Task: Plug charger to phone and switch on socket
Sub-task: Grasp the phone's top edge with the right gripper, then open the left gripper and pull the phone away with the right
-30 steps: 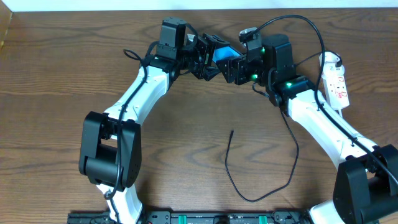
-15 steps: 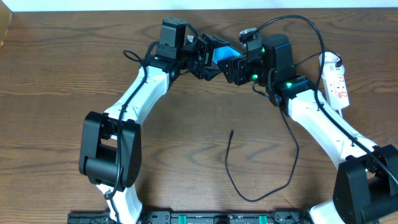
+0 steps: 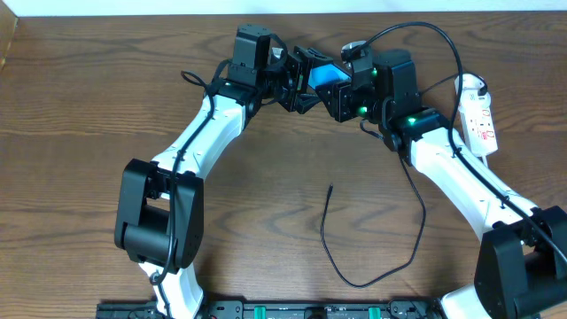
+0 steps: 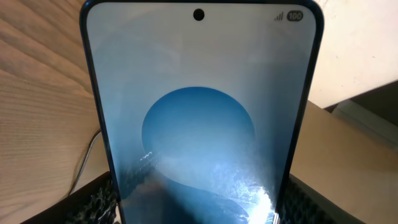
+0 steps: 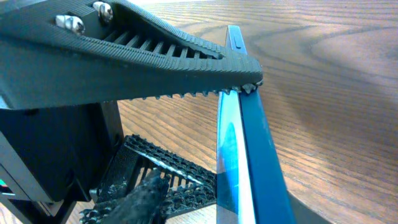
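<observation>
The phone [image 3: 325, 73], with its blue screen lit, is held off the table at the back centre between both grippers. My left gripper [image 3: 299, 81] is shut on its long edges. In the left wrist view the screen [image 4: 199, 124] fills the frame between the black pads. My right gripper [image 3: 341, 90] grips it from the other side, and the right wrist view shows the phone [image 5: 249, 143] edge-on. The black charger cable [image 3: 330, 189] lies loose on the table, its tip pointing away from me. The white socket [image 3: 479, 117] lies at the right.
The cable loops over the near middle of the wooden table [image 3: 89, 106] and runs up beside the right arm. A ridged black finger [image 5: 155, 56] crosses above the phone in the right wrist view. The table's back edge is close behind the grippers.
The left arm and gripper have shifted slightly right and back, closer to the right gripper. The phone has moved a little with them. The right arm and the cable have not moved.
</observation>
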Controlling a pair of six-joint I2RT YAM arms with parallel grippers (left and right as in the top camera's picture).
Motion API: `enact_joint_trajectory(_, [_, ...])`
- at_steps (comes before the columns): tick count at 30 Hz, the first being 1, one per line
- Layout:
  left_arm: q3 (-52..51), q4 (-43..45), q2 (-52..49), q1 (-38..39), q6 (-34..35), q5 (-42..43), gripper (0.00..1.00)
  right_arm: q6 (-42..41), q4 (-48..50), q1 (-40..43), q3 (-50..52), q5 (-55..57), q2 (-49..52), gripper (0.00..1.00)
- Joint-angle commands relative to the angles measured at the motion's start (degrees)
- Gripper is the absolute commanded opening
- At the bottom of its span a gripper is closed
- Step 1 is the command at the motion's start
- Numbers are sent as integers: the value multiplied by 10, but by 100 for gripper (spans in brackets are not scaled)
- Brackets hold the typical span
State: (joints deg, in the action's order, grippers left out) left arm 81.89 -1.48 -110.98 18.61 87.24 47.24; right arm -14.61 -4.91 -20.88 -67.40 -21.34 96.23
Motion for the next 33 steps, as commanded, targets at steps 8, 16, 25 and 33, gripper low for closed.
enact_joint_trajectory(8, [3, 7, 21, 4, 1, 17, 8, 0, 0, -5, -7, 0, 5, 11])
enact_joint_trajectory(16, [3, 7, 21, 4, 1, 12, 24, -2, 4, -3, -7, 0, 5, 1])
enact_joint_trajectory(25, [3, 50, 21, -30, -33, 63, 80, -58, 14, 77, -7, 0, 5, 1])
enact_joint_trajectory(33, [3, 102, 21, -53, -24, 70, 90, -326, 57, 131, -7, -77, 5, 1])
